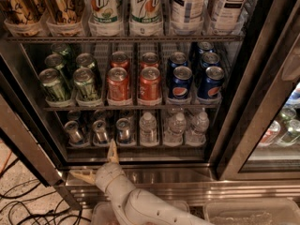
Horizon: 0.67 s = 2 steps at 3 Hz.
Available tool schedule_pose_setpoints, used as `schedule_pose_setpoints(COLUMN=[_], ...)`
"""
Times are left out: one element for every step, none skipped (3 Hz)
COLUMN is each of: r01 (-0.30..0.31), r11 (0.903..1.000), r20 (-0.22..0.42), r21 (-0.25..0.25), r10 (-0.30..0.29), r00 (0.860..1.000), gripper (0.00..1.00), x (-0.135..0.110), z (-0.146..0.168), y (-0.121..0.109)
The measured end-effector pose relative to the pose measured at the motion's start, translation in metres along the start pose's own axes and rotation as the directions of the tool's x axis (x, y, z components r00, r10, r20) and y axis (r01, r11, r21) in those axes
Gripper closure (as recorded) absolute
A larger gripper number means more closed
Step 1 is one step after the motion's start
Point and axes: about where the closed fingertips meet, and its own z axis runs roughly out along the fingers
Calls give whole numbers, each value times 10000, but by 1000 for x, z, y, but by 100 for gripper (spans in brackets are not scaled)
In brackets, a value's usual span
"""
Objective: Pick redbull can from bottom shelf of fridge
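Note:
Three slim silver redbull cans (pixel 123 129) stand at the left of the bottom shelf (pixel 140 150) of the open fridge (pixel 154 176), each in a clear lane tray. Small water bottles (pixel 176 125) fill the lanes to their right. My gripper (pixel 91 157) reaches up from the lower edge on a white arm and is open and empty. One beige finger (pixel 112 152) points up at the shelf's front rail, just below the gap between the middle and rightmost redbull cans. The other finger points left over the steel sill. It touches no can.
Green, red and blue soda cans (pixel 118 82) fill the rack above, with tall bottles higher still. The open door's frame (pixel 23 144) slants down the left. A second glass-door cooler (pixel 276 125) stands on the right. Cables (pixel 18 205) lie on the floor at the left.

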Motion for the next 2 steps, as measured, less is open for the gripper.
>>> schedule_pose_setpoints(r01=[0, 0], r11=[10000, 10000], r20=[0, 0], r21=[0, 0], r10=[0, 0], r00=[10000, 10000], gripper=[0, 16], x=[0, 0], z=[0, 0], y=[0, 0])
